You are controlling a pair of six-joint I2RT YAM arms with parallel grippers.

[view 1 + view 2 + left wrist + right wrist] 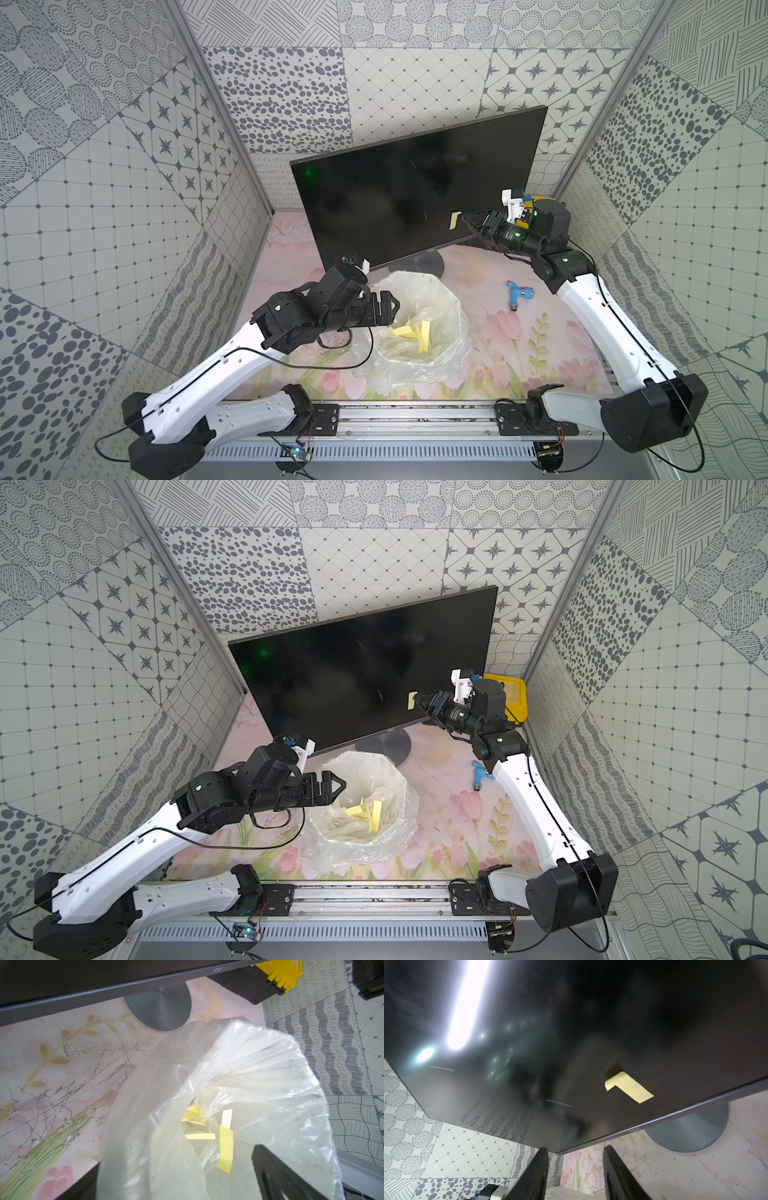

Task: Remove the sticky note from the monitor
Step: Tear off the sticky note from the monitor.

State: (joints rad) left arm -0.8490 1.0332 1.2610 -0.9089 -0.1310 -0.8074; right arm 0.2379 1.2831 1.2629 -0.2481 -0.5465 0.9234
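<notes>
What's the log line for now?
phase: pre-grasp | sticky note: on monitor, end curled | right end effector: open, empty, near note | left end effector: open, over bag

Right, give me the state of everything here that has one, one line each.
monitor: upright, dark
sticky note: stuck to the monitor, one end curled off
plastic bag: open, yellow strips inside
right end effector: open, short of the sticky note, holding nothing
left end effector: open, at the plastic bag's rim
</notes>
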